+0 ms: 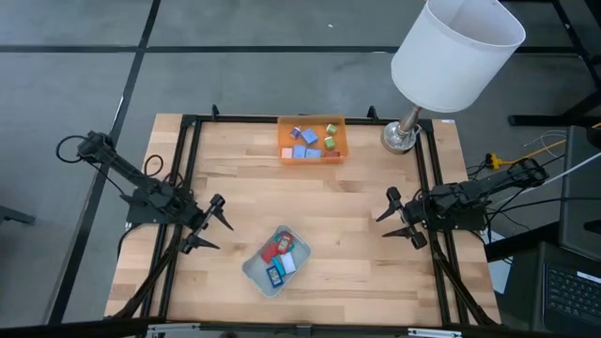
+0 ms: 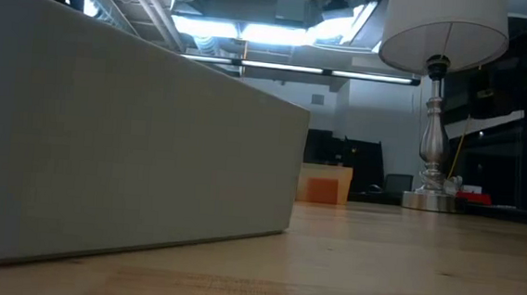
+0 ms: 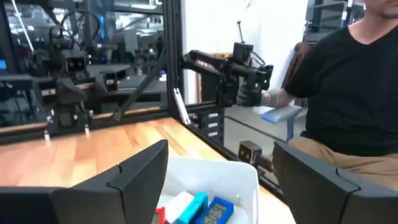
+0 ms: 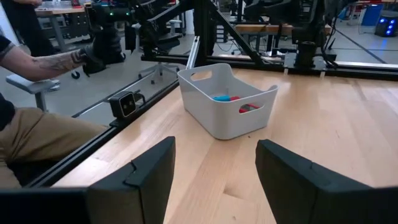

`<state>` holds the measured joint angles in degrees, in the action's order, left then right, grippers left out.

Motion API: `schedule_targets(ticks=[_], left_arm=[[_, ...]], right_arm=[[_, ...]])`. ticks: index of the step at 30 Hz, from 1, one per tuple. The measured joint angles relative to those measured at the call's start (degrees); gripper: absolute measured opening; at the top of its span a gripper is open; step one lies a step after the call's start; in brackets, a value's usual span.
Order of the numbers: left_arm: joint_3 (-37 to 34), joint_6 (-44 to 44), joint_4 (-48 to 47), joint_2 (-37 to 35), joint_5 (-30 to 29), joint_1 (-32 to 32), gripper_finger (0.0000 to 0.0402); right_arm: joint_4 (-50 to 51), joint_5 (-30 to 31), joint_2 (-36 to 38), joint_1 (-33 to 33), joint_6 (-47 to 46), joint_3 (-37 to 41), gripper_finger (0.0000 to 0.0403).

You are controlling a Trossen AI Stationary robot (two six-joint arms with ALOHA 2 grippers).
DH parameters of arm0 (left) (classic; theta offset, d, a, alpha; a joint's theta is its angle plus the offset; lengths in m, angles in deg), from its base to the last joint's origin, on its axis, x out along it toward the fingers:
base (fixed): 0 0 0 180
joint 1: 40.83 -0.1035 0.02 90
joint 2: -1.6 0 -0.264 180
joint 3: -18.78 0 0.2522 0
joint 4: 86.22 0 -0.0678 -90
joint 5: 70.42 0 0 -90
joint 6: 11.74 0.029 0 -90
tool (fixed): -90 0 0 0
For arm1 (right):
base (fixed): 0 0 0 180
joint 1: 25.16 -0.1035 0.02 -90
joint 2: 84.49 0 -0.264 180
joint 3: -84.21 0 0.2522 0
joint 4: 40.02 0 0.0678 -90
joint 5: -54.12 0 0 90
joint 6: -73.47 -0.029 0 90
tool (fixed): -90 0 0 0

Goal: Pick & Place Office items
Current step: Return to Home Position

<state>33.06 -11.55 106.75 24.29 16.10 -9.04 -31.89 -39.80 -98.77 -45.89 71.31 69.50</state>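
Both the dark left gripper [image 1: 208, 226] and right gripper [image 1: 398, 218] are being held released and empty, apart from the tiny colourful office items [image 1: 309, 137], homing being judged nearly complete, needing only parking.

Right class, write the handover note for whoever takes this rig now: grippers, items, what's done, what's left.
Left gripper: open, empty, over the table's left side.
Right gripper: open, empty, over the right side.
Small coloured blocks lie in the translucent orange rectangular tray at the far edge.
Red and blue flat pieces lie in the pale grey rounded tray near the front.
Done: no loose item shows on the wooden table.
Left: nothing visible to sort.
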Motion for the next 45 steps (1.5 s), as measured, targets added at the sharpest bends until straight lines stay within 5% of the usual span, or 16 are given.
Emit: schedule_targets(ticks=[13,25,30,37,42,45], left_arm=[[0.0,-1.7,-14.7,-3.4,-2.0,0.0,0.0281],[0.0,-0.6,-22.8,-22.7,-5.4,0.0,0.0281],[0.1,-1.5,-18.6,-22.7,-2.8,-0.1,0.0281],[0.1,-0.1,-26.4,-21.5,3.0,0.0,0.0281],[0.1,3.5,-26.5,-18.2,3.1,-0.1,0.0281],[0.1,2.7,-26.5,-14.7,3.0,-0.1,0.0281]], right_arm=[[0.0,-1.6,0.0,0.0,-0.4,0.0,0.0221],[0.1,-4.7,0.0,0.0,-1.9,0.0,0.0221],[-0.3,-4.7,0.0,0.0,-1.8,0.0,0.0221],[3.2,-7.7,0.0,-0.1,5.1,0.0,0.0221],[5.5,3.4,-3.1,-0.1,9.2,0.0,0.0221],[5.4,3.9,-6.0,0.0,8.7,0.0,0.0221]])
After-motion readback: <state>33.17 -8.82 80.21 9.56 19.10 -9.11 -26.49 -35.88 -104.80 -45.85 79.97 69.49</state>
